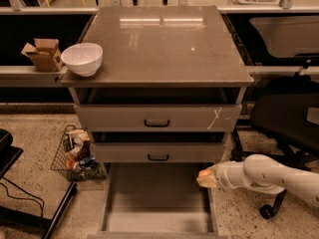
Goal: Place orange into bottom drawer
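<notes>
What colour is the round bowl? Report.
White bowl, camera view. Gripper holds small pale-orange fruit above grey bottom drawer, right side.

The white arm (271,177) reaches in low from the right (a thick, rounded forearm), its gripper (206,179) clasped around the orange (203,174), just over the bottom drawer's (154,205) right wall.
</notes>
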